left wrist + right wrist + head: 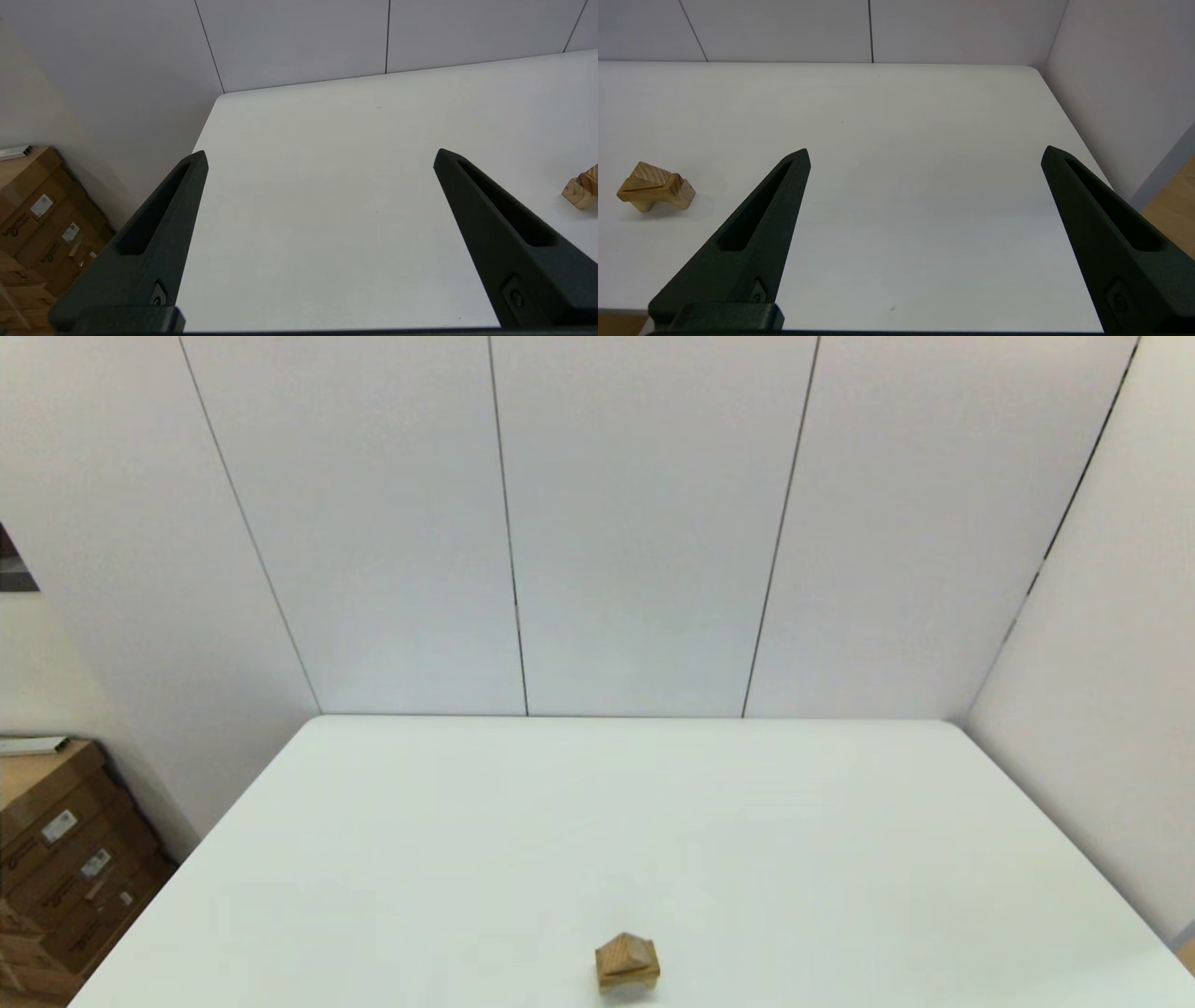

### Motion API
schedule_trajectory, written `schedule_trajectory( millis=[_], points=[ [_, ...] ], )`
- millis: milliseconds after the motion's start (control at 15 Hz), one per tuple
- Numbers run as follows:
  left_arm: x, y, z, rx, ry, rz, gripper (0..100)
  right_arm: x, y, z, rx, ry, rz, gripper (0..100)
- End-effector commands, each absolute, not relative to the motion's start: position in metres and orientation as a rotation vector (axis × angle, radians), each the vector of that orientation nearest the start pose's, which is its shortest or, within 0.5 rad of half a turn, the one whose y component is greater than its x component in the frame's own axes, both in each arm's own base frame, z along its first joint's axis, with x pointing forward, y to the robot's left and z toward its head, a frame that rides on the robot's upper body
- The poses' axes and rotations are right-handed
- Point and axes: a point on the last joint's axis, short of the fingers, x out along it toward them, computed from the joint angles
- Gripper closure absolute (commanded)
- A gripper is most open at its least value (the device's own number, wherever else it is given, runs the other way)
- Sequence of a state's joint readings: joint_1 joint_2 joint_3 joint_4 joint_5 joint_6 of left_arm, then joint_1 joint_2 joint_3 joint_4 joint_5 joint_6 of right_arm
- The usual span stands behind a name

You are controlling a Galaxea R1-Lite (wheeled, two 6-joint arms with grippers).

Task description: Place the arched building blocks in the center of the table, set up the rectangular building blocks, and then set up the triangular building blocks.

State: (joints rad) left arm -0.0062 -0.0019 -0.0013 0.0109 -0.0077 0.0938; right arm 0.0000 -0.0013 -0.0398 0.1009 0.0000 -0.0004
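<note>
Stack: three wooden blocks stand piled near the near edge of the large white rectangular table (653, 821), roughly midway along that edge.
Top of stack: the small light tan wooden triangular wedge (626, 953) sits on top, ridge up.
Middle of stack: the thin, darker tan flat rectangular slab (644, 192) lies under the wedge, its edge showing in the right wrist view.
Bottom of stack: the light tan arched block (681, 194) carries the slab; its short legs touch the table, and most of it is hidden.
Left gripper (320, 158): hovers above the table, well apart from the stack on its left side; fingers spread wide, holding nothing.
Right gripper (924, 156): hovers above the table, well apart from the stack on its right side; fingers spread wide, holding nothing.
Off the table: brown cardboard boxes (65, 859) stand on the floor, left of the table.
</note>
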Motion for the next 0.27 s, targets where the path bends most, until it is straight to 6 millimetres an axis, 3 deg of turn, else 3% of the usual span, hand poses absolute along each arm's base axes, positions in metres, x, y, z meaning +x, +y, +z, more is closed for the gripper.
schedule_trajectory(
  millis=[67, 267],
  points=[
    [-0.0229, 0.0000, 0.0748, 0.090, 0.009, -0.014, 0, -0.0261, 0.0000, 0.0761, 0.000, 0.061, 0.000, 0],
    [-0.0229, 0.0000, 0.0750, 0.086, 0.007, -0.013, 0, -0.0261, 0.0000, 0.0761, 0.000, 0.061, 0.000, 0]
  ],
)
